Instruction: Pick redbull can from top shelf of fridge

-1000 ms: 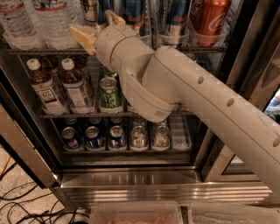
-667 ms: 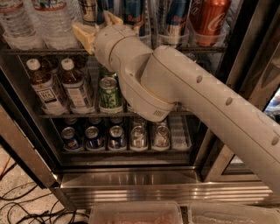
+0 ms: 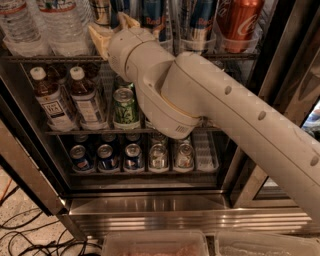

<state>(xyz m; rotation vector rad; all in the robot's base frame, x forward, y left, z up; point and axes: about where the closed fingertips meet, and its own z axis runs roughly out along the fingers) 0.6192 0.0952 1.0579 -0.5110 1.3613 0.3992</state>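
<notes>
The claw point(image 3: 114, 31), closing around a can, sits at the front edge of the top shelf point(image 3: 30, 58), and the redbull can point(image 3: 152, 14) stands upright between its fingers, so the reach probably needs no rightward shift.

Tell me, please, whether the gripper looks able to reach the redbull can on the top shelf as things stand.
Probably yes. The gripper hovers at the front edge of the top shelf, fingers closing around the redbull can.
</notes>
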